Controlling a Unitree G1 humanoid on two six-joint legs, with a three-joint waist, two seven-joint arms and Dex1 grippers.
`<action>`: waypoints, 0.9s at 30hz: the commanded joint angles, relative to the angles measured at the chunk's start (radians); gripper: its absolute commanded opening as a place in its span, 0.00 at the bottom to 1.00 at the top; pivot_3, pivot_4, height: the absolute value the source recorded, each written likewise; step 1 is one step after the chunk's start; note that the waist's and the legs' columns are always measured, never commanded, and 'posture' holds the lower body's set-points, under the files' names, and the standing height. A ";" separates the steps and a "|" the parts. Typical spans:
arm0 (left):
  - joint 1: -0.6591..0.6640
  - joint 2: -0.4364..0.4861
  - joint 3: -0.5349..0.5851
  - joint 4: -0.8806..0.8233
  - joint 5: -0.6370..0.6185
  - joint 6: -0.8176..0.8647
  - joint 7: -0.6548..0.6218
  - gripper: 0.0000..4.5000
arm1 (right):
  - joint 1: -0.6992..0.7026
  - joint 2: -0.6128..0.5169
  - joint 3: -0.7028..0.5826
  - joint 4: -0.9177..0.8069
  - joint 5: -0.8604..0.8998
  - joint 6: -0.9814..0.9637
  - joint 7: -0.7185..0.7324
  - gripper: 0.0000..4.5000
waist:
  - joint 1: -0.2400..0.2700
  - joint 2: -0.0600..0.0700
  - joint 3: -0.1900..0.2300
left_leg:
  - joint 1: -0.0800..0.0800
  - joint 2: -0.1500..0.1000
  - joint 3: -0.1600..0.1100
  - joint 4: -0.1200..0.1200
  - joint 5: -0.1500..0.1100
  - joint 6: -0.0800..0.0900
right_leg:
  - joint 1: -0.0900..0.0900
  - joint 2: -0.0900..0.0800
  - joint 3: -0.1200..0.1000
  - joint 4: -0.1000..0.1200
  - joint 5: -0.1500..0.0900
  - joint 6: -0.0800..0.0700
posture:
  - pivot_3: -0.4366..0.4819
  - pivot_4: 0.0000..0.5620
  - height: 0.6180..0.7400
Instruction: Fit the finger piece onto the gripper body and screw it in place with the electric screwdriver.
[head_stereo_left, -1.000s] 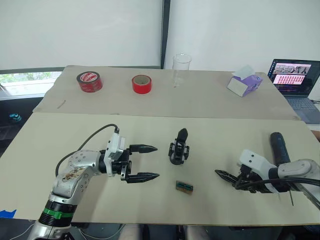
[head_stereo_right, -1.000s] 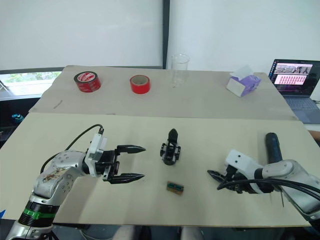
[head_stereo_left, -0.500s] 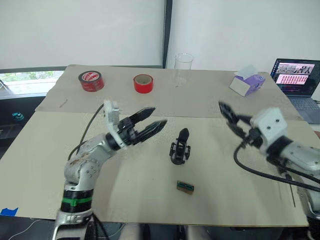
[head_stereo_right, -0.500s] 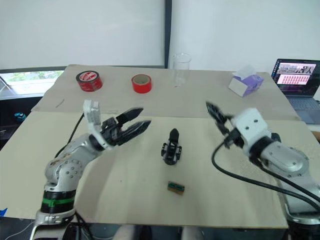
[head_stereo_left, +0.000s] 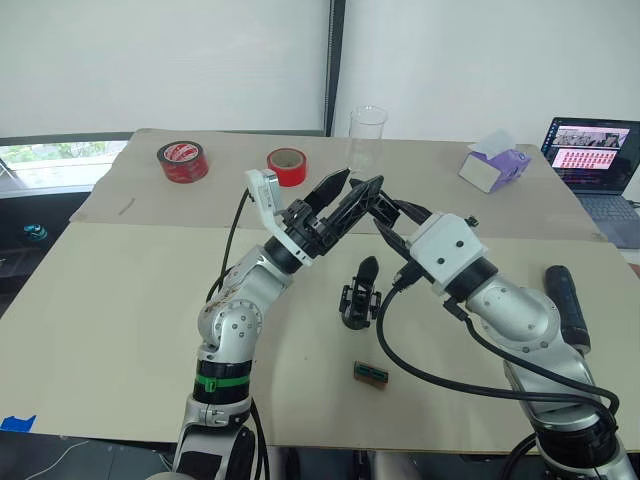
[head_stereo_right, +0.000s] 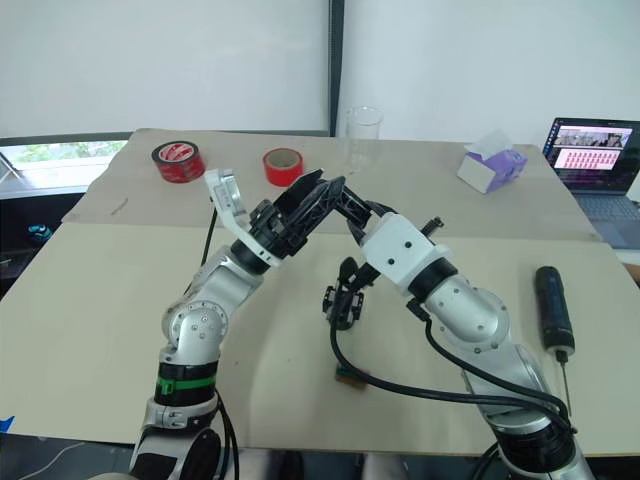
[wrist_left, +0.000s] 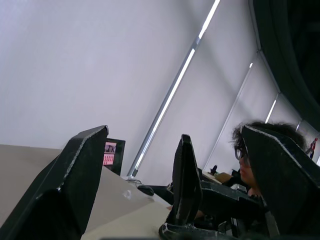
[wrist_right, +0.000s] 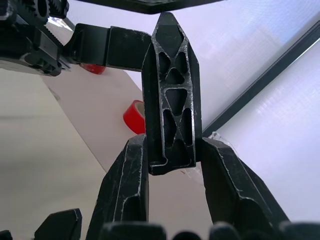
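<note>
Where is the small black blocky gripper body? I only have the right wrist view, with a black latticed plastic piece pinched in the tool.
Observer: The small black blocky gripper body stands on the beige table, apart from both arms.
Reviewer: And the screwdriver?
Observer: The dark blue pen-shaped electric screwdriver lies on the table's right side, unheld.
Reviewer: The left tool?
Observer: The left tool is open, straddling the black latticed finger piece without touching it.

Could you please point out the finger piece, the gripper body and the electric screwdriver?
finger piece (wrist_right: 170, 95): right wrist view, its ribbed middle.
gripper body (head_stereo_left: 359, 299): left eye view, its black block.
electric screwdriver (head_stereo_right: 551, 305): right eye view, mid-barrel.
</note>
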 joint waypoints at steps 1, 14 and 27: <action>-0.019 -0.010 -0.008 -0.008 -0.005 -0.014 -0.001 1.00 | -0.012 0.007 -0.019 -0.031 -0.019 -0.004 0.006 0.24 | 0.000 0.000 0.000 | 0.000 0.000 0.000 0.000 0.000 0.000 | 0.000 0.000 0.000 0.000 0.000 0.000 | 0.48 0.27 1.00; 0.013 -0.037 0.010 -0.022 -0.064 -0.017 -0.007 0.00 | 0.008 0.046 -0.068 -0.056 0.061 0.021 0.075 0.48 | 0.000 0.000 0.000 | 0.000 0.000 -0.001 0.000 0.000 0.001 | 0.000 0.000 0.000 0.000 0.000 -0.001 | 0.48 0.27 1.00; -0.126 0.362 0.064 0.133 -0.252 0.262 -0.440 0.00 | -0.068 -0.307 -0.514 0.007 0.960 0.582 0.486 0.99 | -0.002 0.000 0.001 | 0.000 0.000 -0.002 0.000 -0.005 0.009 | 0.000 0.000 -0.001 0.000 0.004 -0.007 | 0.48 0.27 1.00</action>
